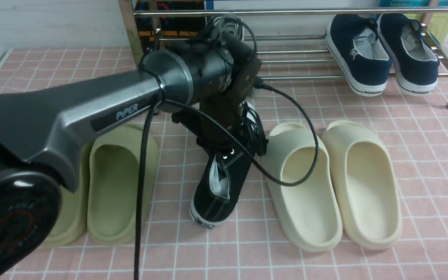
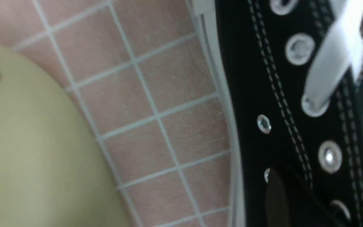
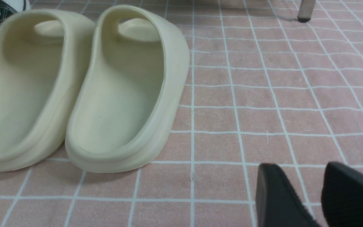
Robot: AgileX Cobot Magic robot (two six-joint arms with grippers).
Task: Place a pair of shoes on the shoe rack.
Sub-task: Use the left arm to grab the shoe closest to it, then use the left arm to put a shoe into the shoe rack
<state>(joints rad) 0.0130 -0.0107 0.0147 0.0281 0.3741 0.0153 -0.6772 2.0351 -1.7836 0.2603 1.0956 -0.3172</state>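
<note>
Front view: "PiPER" is printed on the L arm (image 1: 91, 109) shell, "AGILE" round its base joint. A box (image 1: 169, 35) behind the chrome-tube shoe rack (image 1: 298, 11) at 12 o'clock reads "IMAGE PROCESSING, ANALYSIS" in orange. Navy slip-ons (image 1: 379, 54) sit on the rack rails at 1 o'clock; their heel print is too small to read. One black sneaker (image 1: 218, 186), canvas w/ white sole, lies mid-frame on the pink grid mat (image 1: 422, 155), heel toward the camera. Matte green slides (image 1: 121, 182) are at its 9 o'clock, cream slides (image 1: 333, 182) at 3. The L gripper (image 1: 230, 134) is down on its laced front; can't tell if clamped.

Left wrist view shows metal eyelets (image 2: 299, 49), a flat white lace (image 2: 332, 63), double stitching and one dark finger (image 2: 276, 198) against the canvas.

Right wrist view alone shows the R gripper (image 3: 310, 195), fingers apart w/ nothing btwn, low over the mat near the cream slides.
</note>
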